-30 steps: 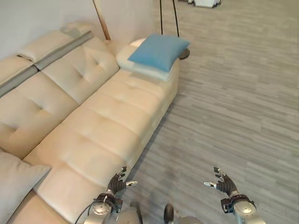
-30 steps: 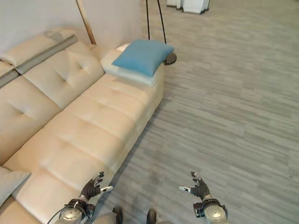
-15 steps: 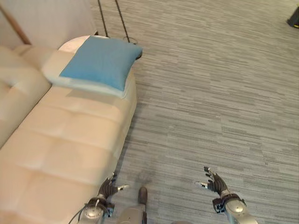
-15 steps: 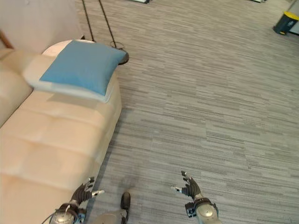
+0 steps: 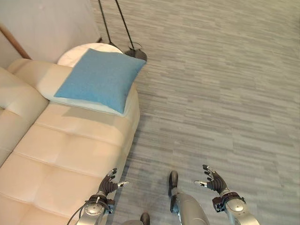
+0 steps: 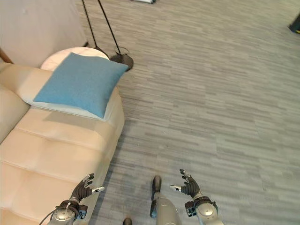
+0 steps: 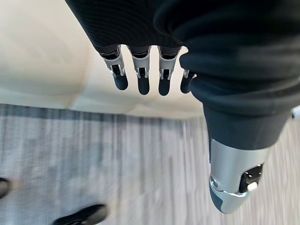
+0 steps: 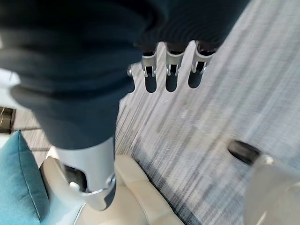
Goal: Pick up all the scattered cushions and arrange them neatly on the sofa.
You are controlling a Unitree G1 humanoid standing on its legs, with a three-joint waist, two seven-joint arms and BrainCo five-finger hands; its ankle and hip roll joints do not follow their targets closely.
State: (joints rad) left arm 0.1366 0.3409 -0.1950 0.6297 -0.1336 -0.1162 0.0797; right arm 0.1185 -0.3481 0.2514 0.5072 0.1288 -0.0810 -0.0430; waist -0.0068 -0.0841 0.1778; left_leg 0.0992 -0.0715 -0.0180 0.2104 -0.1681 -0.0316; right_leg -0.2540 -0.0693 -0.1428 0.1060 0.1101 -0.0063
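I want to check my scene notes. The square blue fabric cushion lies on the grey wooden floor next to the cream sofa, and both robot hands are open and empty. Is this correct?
Not quite. The square blue fabric cushion lies on the cream sofa, atop the armrest at its end, not on the floor, as the left eye view shows. Both the left hand and right hand are open and empty.

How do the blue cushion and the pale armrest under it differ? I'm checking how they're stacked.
The blue cushion lies on top, fully in sight; the sofa's pale armrest lies beneath, showing as an edge below it. The blue cushion is turned corner-on toward the lamp base; the armrest runs along the sofa end. The cushion lies at the sofa's far end, untouched by either open hand, left or right.
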